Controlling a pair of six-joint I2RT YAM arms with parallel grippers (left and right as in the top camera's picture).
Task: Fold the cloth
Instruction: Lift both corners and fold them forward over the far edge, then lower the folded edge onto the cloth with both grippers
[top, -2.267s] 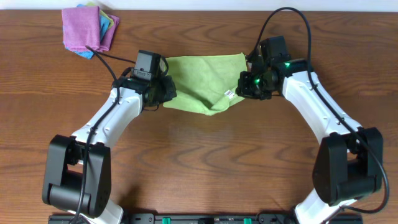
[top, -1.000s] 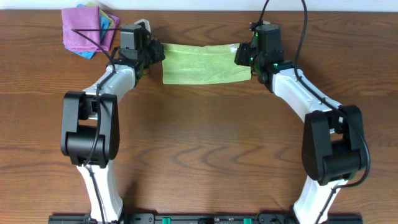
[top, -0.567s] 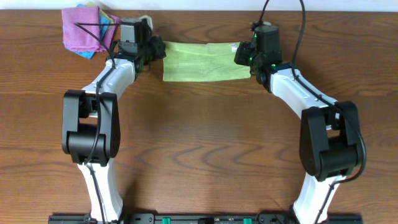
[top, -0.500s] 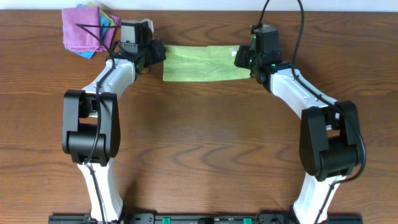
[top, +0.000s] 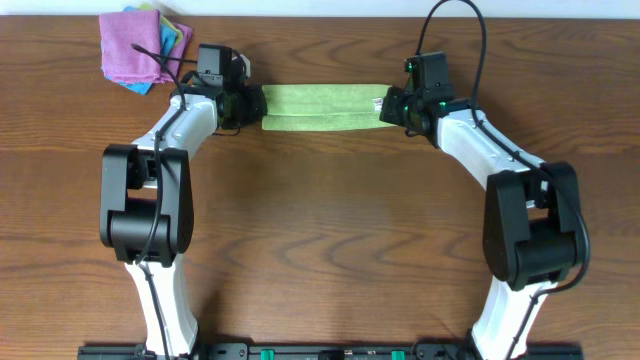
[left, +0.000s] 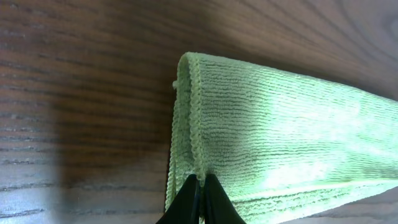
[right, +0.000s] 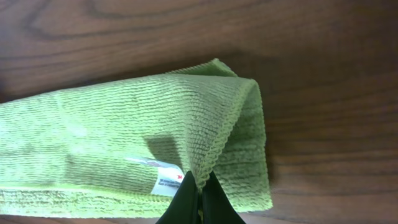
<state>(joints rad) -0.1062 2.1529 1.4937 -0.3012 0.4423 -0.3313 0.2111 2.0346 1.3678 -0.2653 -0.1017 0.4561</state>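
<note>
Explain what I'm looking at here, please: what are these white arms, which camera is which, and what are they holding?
Two white robot arms sit at a brown wooden table. The wide picture looks straight down from above. The two close-ups come from a camera on each wrist, looking along that arm's own pincer. A light lime-green microfibre cloth lies at the far side of the table, folded into a long narrow band. The left pincer is shut on the cloth's left end. The right pincer is shut on its right end, beside a small white tag. In the far left corner lies a small pile of cloths, purple on top.
</note>
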